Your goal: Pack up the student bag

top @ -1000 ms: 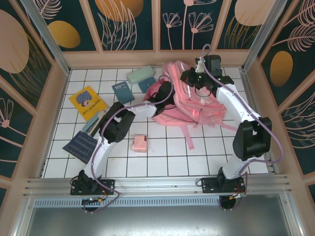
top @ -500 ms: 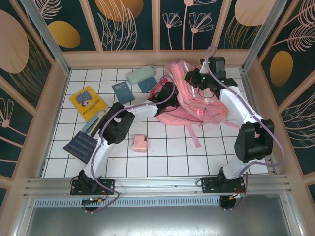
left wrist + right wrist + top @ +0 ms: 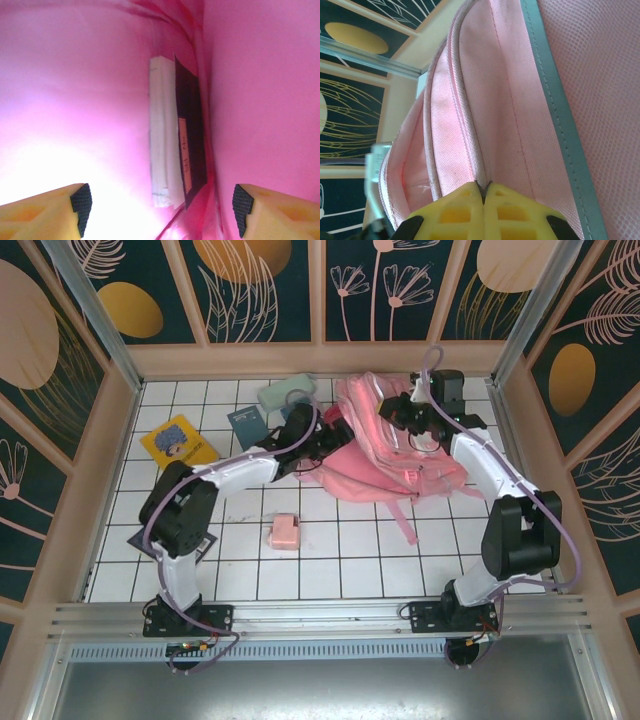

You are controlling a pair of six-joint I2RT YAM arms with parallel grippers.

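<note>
Pink bag (image 3: 400, 460) is lying far right on the bench (image 3: 340, 570), with your closed right hand (image 3: 484, 192) pinching its rim and your left hand (image 3: 160, 205) gaping empty inside above one book (image 3: 175, 140). Outside, a yellow book (image 3: 178, 443) and box (image 3: 284, 532) are waiting, so you're judging packing as partway.

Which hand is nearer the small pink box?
Left. The left hand sits in the mouth of the student bag, beyond the box; the right hand pinches its edge farther right.

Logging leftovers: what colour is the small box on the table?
The small box is pink; top external view.
</note>
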